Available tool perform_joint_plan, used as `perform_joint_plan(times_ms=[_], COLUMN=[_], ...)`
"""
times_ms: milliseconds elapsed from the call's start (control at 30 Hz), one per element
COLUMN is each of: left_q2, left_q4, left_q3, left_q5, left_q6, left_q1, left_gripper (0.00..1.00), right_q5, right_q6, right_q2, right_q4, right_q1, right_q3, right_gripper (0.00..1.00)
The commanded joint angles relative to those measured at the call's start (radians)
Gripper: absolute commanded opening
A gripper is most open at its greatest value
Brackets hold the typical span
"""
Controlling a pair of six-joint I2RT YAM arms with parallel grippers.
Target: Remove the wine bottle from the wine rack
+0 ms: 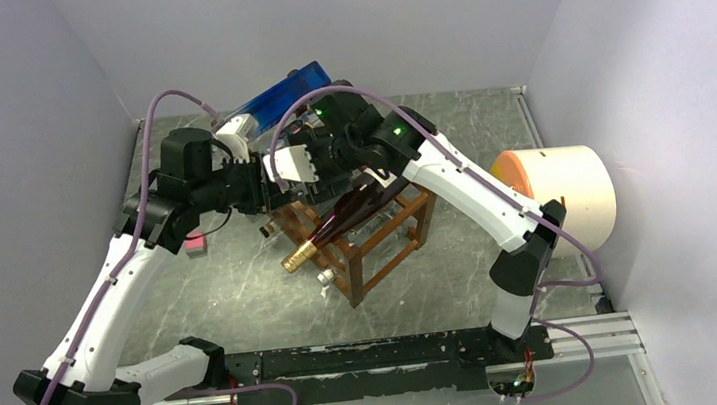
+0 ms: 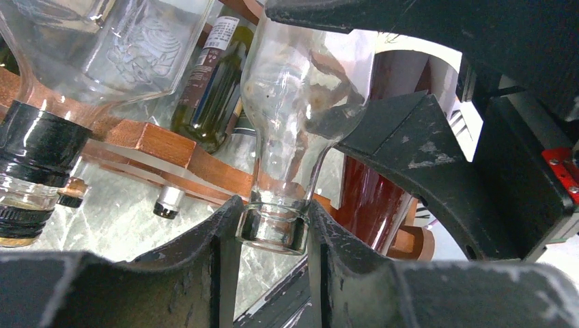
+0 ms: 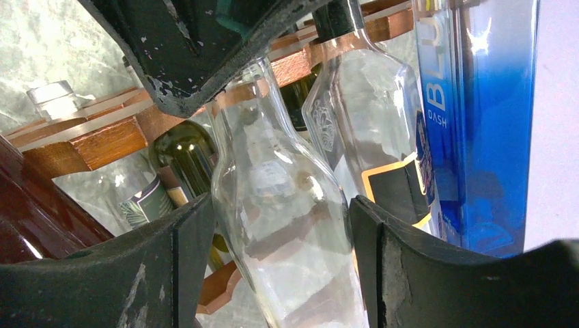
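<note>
The wine rack [image 1: 380, 250] is a reddish-brown wooden frame in the middle of the table; its wavy rails show in the left wrist view [image 2: 164, 143] and the right wrist view [image 3: 102, 140]. A clear glass wine bottle [image 2: 300, 89] lies on an upper tier. My left gripper [image 2: 273, 229] is shut on its mouth. My right gripper [image 3: 281, 225] has a finger pressed on each side of the same bottle's body [image 3: 280, 205]. In the top view both grippers meet at the rack's far left end, the left [image 1: 267, 187] and the right [image 1: 279, 171]; the clear bottle is hard to make out there.
A blue bottle [image 1: 283, 95] lies on the rack's top, close beside my right gripper [image 3: 478, 123]. A dark red bottle with a gold cap [image 1: 337, 227] sticks out toward the front. A green bottle [image 2: 212, 89] lies lower. A cream-and-orange cylinder [image 1: 559, 191] stands at the right.
</note>
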Motion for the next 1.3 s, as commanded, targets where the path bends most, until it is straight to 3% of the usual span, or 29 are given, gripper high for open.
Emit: perform_joint_plan(times_ms=[0,367,633,700,767,967,1100,1267], left_q2=[-0.003,-0.004,-0.002,-0.003,-0.01,-0.05,-0.074,-0.115], left_q4=[0.037,0.031,0.027,0.023,0.024,0.03,0.023,-0.015], left_q3=[0.047,0.048,0.057,0.062,0.06,0.044,0.035,0.036], left_q5=[0.038,0.038,0.036,0.031,0.018,-0.039,-0.055,-0.127], left_q6=[-0.014,-0.012,-0.012,-0.013,-0.022,-0.033,-0.03,-0.026], left_q1=[0.005,0.005,0.005,0.005,0.005,0.005,0.005,0.005], left_gripper=[0.07,0.07,0.07,0.15,0.28,0.67,0.77,0.8], right_q5=[0.029,0.05,0.064,0.069,0.067,0.063,0.057,0.034], right_q6=[-0.019,-0.04,-0.052,-0.061,-0.071,-0.098,-0.104,-0.095], right_q2=[0.03,0.048,0.036,0.029,0.02,-0.057,-0.105,-0.149], right_q4=[0.018,0.032,0.07,0.087,0.102,0.228,0.305,0.362], right_q1=[0.01,0.013,0.013,0.014,0.013,0.013,0.013,0.011], right_q3=[0.028,0.035,0.008,0.001,-0.001,-0.097,-0.156,-0.19], right_gripper=[0.72,0.83,0.45,0.33,0.22,0.04,0.0,0.0])
